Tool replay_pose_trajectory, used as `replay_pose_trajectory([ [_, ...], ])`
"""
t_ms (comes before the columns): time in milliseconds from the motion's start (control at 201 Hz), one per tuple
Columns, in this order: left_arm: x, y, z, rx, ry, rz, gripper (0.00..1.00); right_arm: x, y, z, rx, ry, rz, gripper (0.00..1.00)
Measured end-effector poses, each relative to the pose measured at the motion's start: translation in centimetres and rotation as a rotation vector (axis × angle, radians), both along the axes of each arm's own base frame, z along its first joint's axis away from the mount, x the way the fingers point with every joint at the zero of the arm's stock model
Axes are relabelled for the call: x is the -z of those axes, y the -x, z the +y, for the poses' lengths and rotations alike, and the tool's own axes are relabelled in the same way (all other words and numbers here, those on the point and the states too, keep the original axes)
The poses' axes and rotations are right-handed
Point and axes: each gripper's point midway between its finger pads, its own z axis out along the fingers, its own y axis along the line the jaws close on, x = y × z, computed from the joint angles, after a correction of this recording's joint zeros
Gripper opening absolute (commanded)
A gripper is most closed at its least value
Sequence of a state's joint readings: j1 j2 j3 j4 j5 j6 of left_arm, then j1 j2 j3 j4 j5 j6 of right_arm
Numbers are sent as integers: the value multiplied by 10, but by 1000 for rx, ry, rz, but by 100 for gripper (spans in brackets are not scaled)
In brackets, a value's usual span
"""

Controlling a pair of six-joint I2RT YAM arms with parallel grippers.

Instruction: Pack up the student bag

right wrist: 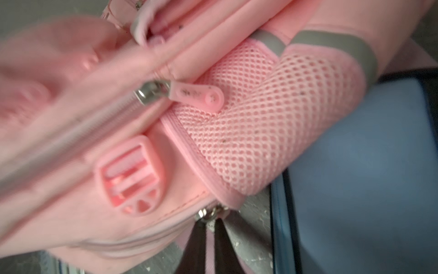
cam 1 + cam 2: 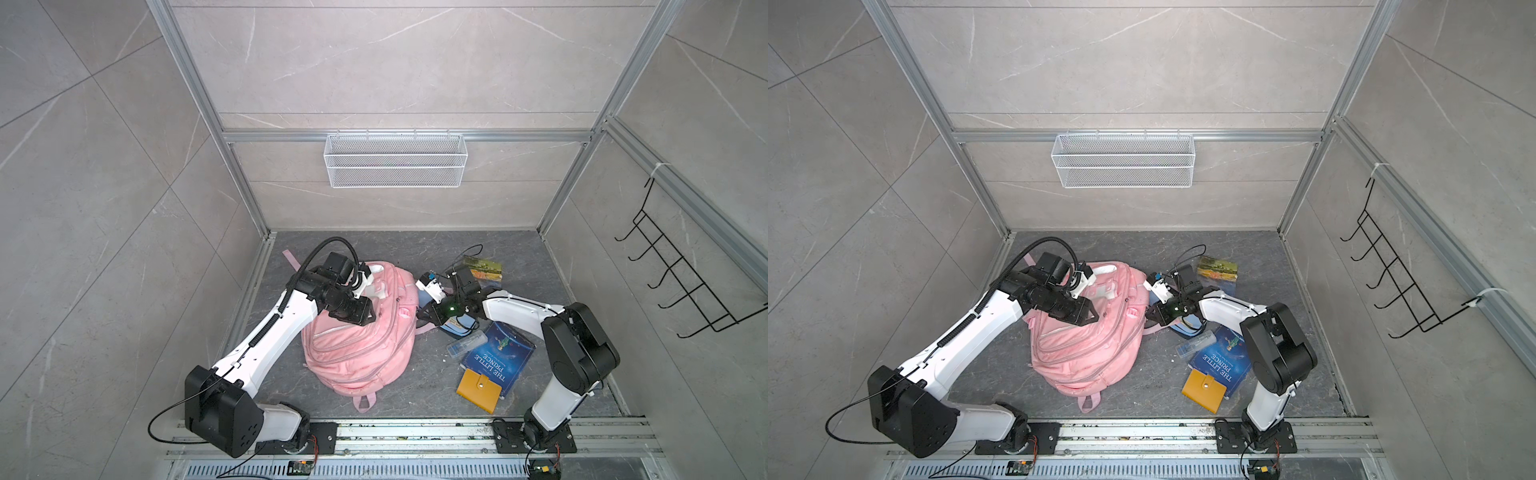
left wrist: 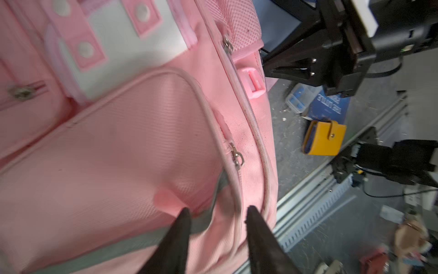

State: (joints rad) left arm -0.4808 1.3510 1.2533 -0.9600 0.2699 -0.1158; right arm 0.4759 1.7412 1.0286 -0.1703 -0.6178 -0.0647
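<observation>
Lying front-up at the centre of the floor (image 2: 415, 257) in both top views: the student bag (image 2: 361, 349) (image 2: 1088, 357), with the things to pack all outside it.

At the bag's right edge, mid-frame: the right gripper (image 2: 420, 313), pinched tight on a zip pull (image 1: 209, 251). Pink tab trapped between the dark fingers (image 1: 198, 256), just below the metal slider (image 1: 208, 214). Probably gripped there to drag the slider along its track and open a compartment.

On the upper part of the bag: the left gripper (image 3: 218, 210), fingers (image 3: 180, 232) apart and holding nothing, tips at the front pocket (image 3: 132, 147) fabric beside a zip seam. Likely placed to pin the soft bag against the pull, or freshly let go; contact hard to confirm.

Gathered right of the bag, within the right arm's reach for loading:
- light-blue pencil case (image 1: 355, 166), just beside the mesh side pocket (image 1: 260, 132)
- clear plastic box (image 2: 466, 343)
- The Little Prince book (image 2: 505, 353)
- yellow snap wallet (image 2: 478, 388)
</observation>
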Motion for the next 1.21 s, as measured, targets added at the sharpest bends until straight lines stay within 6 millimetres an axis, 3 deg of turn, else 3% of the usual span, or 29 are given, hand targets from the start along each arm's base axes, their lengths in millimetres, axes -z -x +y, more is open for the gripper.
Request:
replay_pose_trajectory([
  [10,-1,-1,1,-1,-9,-10,97,0,0,0,-1,-1,-2,3],
  [25,-2,-2,2,-5,-22,-22,99,-1,-1,0,1,-2,-3,3],
  [134,-27,-6,1,-10,-104,-173,100,-3,-3,2,7,-12,-11,0],
  [234,-51,3,-21,31,-116,-288,100,-4,-5,2,9,-17,-20,0],
  [309,-51,16,-39,67,-127,-321,99,-2,-4,2,9,-16,-19,0],
  [418,-19,24,-55,71,-219,-300,100,1,0,0,9,-11,-11,0],
  [593,35,0,-53,-28,-384,-257,99,-5,3,-4,19,-9,-23,0],
  [887,77,-7,-75,-30,-416,-238,91,-10,0,-9,59,9,-41,0],
  [1026,106,-8,-68,-59,-526,-205,87,-8,3,-15,83,25,-40,5],
  [1061,115,-9,-65,-71,-559,-197,79,-9,3,-16,91,29,-42,9],
  [1151,130,-9,-61,-78,-604,-181,5,-11,4,-19,108,30,-46,16],
  [1205,132,-9,-63,-76,-602,-182,0,-14,5,-23,126,32,-46,20],
])
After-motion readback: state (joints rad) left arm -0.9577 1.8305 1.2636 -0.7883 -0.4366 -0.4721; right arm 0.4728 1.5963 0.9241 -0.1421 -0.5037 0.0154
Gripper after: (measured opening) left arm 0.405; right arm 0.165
